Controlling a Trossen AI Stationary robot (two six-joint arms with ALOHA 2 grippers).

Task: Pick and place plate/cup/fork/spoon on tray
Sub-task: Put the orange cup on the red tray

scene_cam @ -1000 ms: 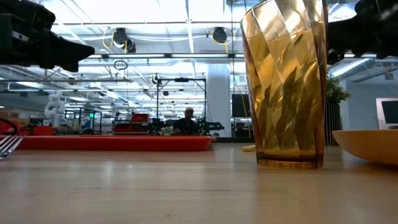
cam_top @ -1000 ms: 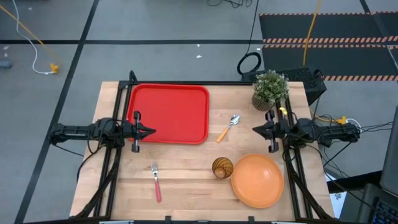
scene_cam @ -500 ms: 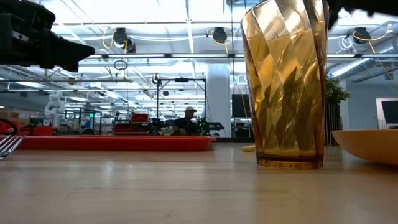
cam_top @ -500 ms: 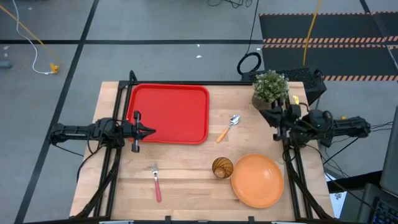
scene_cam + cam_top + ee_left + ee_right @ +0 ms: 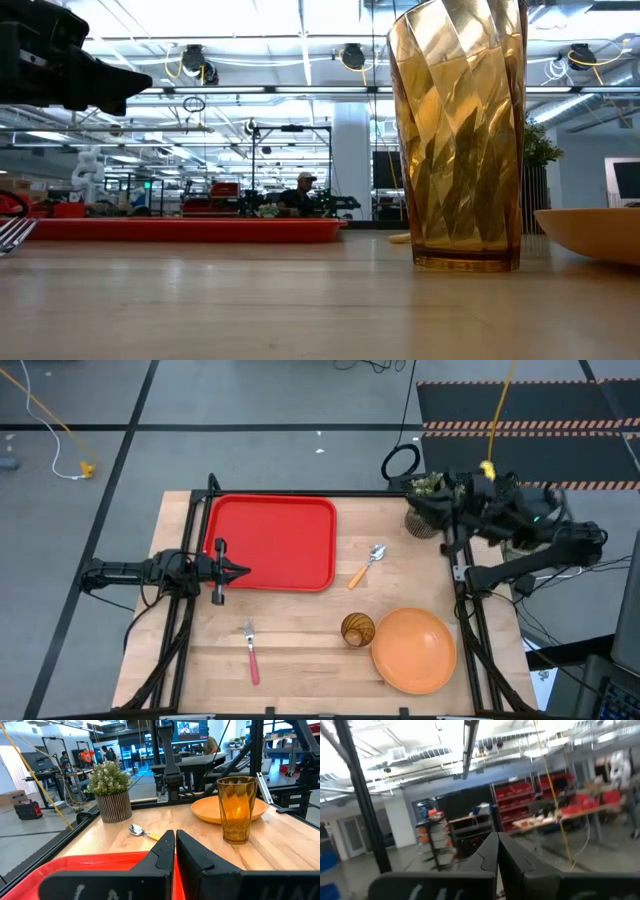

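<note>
The red tray [image 5: 272, 543] lies at the far left of the table. The orange plate [image 5: 413, 650] lies near the front right, with the amber cup [image 5: 357, 629] upright just to its left. The pink-handled fork [image 5: 250, 652] lies near the front, left of the cup. The orange-handled spoon [image 5: 366, 565] lies right of the tray. My left gripper [image 5: 243, 570] is shut and empty over the tray's near left part. My right gripper [image 5: 496, 839] is shut and empty, raised over the potted plant [image 5: 430, 488] at the far right.
The potted plant [image 5: 110, 790] stands at the far right corner, half covered by my right arm in the high view. Bare wood lies between the fork and the tray. The low view shows the cup [image 5: 458, 135] close up, the plate's rim [image 5: 590, 230] and the tray's edge [image 5: 190, 230].
My right gripper has risen from beside the plate's far side and swung toward the table's far edge, ending over the potted plant and tipped up toward the room. It has stayed shut. It has left the low view.
</note>
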